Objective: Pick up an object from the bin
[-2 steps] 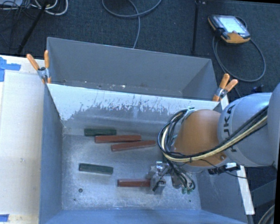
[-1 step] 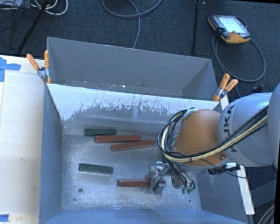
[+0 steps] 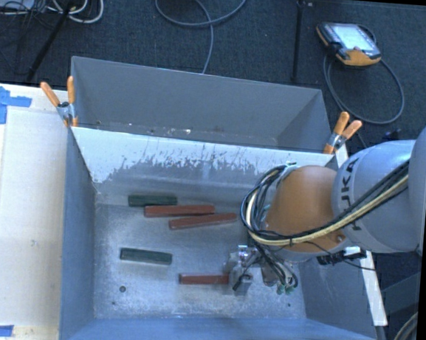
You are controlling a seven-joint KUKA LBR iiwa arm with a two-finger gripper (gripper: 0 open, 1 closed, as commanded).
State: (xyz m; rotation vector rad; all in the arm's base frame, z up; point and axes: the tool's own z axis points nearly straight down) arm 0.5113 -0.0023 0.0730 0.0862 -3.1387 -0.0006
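My gripper [image 3: 240,276] is low over the bin floor at the right end of a short reddish-brown bar [image 3: 202,279] that lies near the front. Its fingertips sit right at that bar's right end, and the view does not show whether they close on it. A dark green bar [image 3: 145,256] lies to the left of the brown one.
Farther back lie two longer reddish-brown bars [image 3: 179,211] [image 3: 202,221], side by side, and another dark green bar [image 3: 152,200] at their left. The arm with its orange cover and cables hangs over the bin's right side.
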